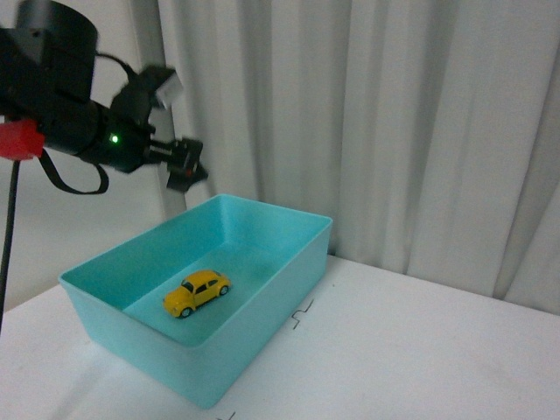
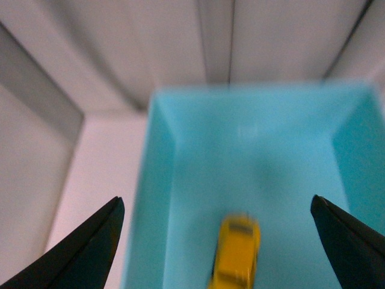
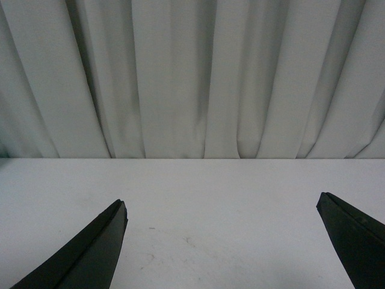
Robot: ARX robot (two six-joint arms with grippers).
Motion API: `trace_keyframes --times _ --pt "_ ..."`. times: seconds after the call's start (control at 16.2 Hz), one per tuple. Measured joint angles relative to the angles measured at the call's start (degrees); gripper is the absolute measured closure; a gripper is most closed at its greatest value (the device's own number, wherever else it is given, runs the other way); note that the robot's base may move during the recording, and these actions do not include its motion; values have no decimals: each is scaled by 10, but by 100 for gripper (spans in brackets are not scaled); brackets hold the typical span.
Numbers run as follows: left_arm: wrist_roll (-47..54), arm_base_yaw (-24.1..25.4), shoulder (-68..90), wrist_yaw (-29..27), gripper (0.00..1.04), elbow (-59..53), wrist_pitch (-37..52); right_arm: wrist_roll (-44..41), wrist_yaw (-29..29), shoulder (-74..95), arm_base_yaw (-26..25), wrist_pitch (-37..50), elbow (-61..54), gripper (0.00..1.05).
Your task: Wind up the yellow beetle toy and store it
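The yellow beetle toy (image 1: 197, 292) stands on its wheels on the floor of a turquoise bin (image 1: 262, 297), toward the bin's near side. It shows blurred in the left wrist view (image 2: 236, 253), between the spread fingers and well below them. My left gripper (image 1: 185, 170) is open and empty, held high above the bin's far left corner. My right gripper (image 3: 222, 208) is open and empty over bare white table; it does not show in the front view.
The bin sits on a white table (image 1: 411, 350), at its left. A grey curtain (image 1: 367, 122) hangs close behind the table. A small black mark (image 1: 302, 313) lies on the table just right of the bin.
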Motion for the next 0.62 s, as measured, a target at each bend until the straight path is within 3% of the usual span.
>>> trace_keyframes --times 0.18,0.25,0.37,0.43,0.49,0.62 --pt "-112 -40 -81 10 42 -189 301 0 0 0 0 0 0 7" --pt "-130 -60 -105 -2 53 -242 356 0 0 0 0 0 0 7" --pt "-139 -74 -129 -10 62 -278 382 0 0 0 0 0 0 7" --pt "-144 -84 -165 -28 74 -318 394 0 0 0 0 0 0 7" --pt "-153 -103 -217 -59 98 -382 396 0 0 0 0 0 0 7" --pt "-155 -153 -363 -106 103 -491 356 0 -1 0 0 0 0 7"
